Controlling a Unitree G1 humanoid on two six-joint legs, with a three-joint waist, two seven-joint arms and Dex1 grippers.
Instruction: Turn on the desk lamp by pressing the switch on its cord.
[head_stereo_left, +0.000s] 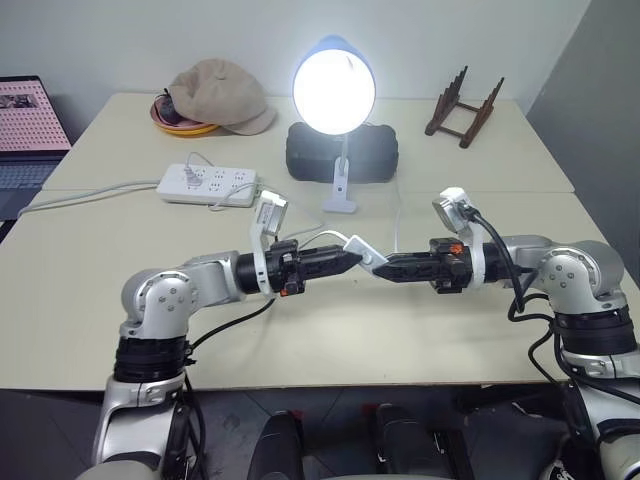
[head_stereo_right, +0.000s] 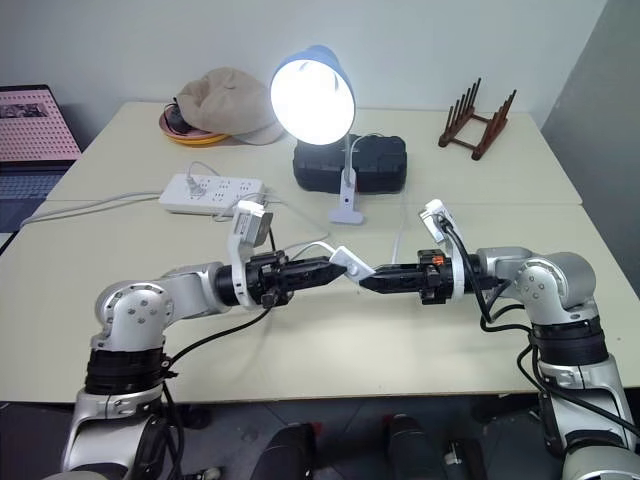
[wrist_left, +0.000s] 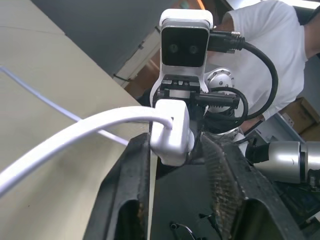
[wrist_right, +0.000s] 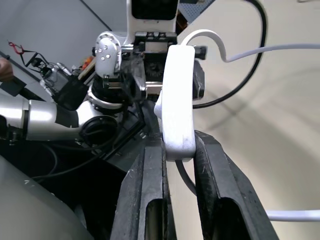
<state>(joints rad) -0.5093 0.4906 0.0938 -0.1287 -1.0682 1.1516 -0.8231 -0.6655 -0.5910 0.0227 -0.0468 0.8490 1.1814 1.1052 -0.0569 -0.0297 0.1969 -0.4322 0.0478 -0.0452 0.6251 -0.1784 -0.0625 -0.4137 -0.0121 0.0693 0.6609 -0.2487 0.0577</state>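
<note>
Now we hold the switch (head_stereo_left: 365, 252) up in the air above the middle of the near table, well clear of its surface, with our two grippers meeting on it from either side. Going from the left, our left gripper (head_stereo_left: 346, 259) points level toward the right; in its wrist view its fingers (wrist_left: 127, 187) stand partly apart, one lying against the switch's side and the other off it with a gap, so it is not clamped on anything just now. The switch sits right at those fingertips, its long axis running roughly along the line from one gripper to the other, one end tilted a little higher on the left. The cord (head_stereo_left: 322, 237) loops off that left end and drops toward the table. On the right, our right gripper (head_stereo_left: 385, 266) points level toward the left and is closed tight on the switch's other end, the white body pinched between its two fingers (wrist_right: 150, 185). Beyond, near the seam between the two tables, the desk lamp (head_stereo_left: 334, 90) already glows brightly, so we judge the press done; any further squeeze would fall to the left fingers, which are nearer the free end.
</note>
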